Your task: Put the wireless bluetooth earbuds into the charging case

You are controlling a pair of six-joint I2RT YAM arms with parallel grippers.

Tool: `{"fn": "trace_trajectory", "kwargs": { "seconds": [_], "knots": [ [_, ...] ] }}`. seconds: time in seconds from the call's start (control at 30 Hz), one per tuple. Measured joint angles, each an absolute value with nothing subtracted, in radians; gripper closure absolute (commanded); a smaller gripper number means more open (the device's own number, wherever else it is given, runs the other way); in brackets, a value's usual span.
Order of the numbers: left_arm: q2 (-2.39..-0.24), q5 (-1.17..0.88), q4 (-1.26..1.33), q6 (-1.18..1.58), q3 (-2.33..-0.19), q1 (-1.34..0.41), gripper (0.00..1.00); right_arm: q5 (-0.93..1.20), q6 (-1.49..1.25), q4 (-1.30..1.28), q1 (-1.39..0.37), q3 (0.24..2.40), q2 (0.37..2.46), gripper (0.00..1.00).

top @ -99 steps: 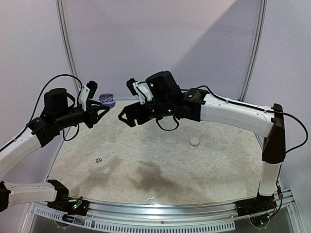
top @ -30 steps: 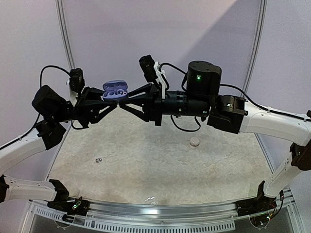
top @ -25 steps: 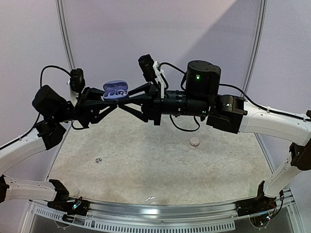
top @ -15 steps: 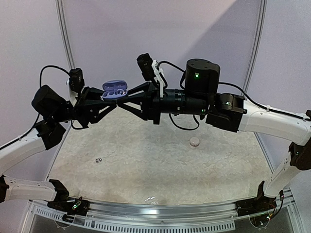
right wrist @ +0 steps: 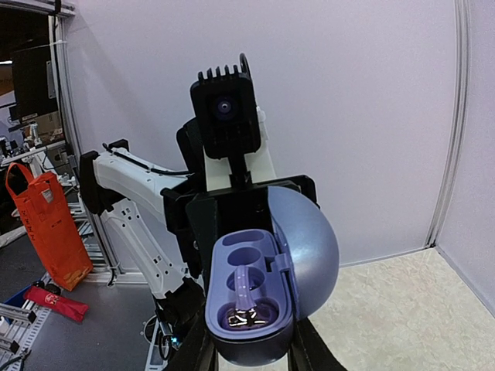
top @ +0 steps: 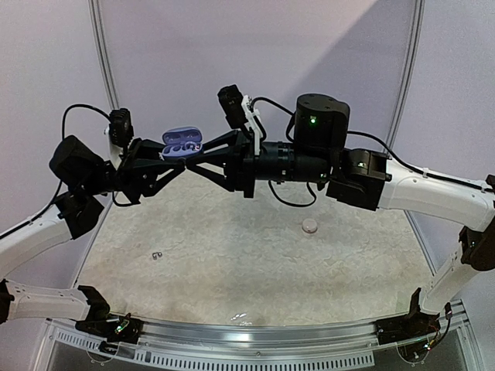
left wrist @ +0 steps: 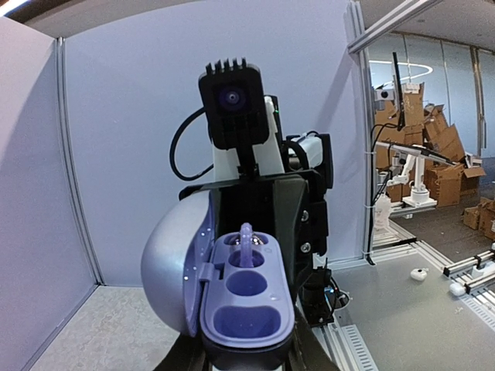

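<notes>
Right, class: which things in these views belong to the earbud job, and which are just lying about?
Job: open purple charging case, clamped between left gripper and right gripper; earbud seated in it; loose dark earbud on the table.
Lying about: orange bag; cardboard boxes; whitish round piece on the table, too small to identify.

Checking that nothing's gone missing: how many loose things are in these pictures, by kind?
Purple case: 1
Light purple earbud in the case: 1
Small dark piece on the table: 1
White round piece on the table: 1
Total: 4
</notes>
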State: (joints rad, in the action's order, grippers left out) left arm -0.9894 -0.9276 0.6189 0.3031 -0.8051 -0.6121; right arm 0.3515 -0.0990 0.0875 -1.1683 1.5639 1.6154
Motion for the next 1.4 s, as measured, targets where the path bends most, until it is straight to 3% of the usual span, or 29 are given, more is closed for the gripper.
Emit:
{"fn": "trace_trajectory", "kwargs": {
  "seconds": [0.03,0.1,0.53,0.7,1.03,1.23,1.4],
  "knots": [
    [-0.987,-0.926,0.615,0.302,-0.805,-0.612,0.70,0.352,-0.099,0.094,-1.168,1.561,1.615,1.00],
    [-0.982,-0.919,0.603,0.295,-0.805,-0.612,0.60,0.352,-0.099,0.106,-1.168,1.554,1.615,1.00],
    [-0.978,-0.863,0.519,0.229,-0.802,-0.617,0.27,0.343,-0.100,0.142,-1.172,1.505,1.607,1.00],
    [-0.958,-0.847,0.337,0.108,-0.804,-0.614,0.23,0.292,-0.110,0.144,-1.166,1.480,1.584,1.00],
    [-0.964,-0.672,-0.384,-0.266,-0.953,-0.593,0.20,0.212,-0.120,0.148,-1.093,1.380,1.470,1.00],
    [-1.161,-0.564,-0.783,-0.405,-1.171,-0.511,0.20,0.190,-0.053,0.161,-1.061,1.309,1.408,1.00],
    [-1.472,-0.400,-1.046,-0.427,-1.329,-0.334,0.46,0.179,0.013,0.154,-1.058,1.301,1.406,1.00]
  ]
}}
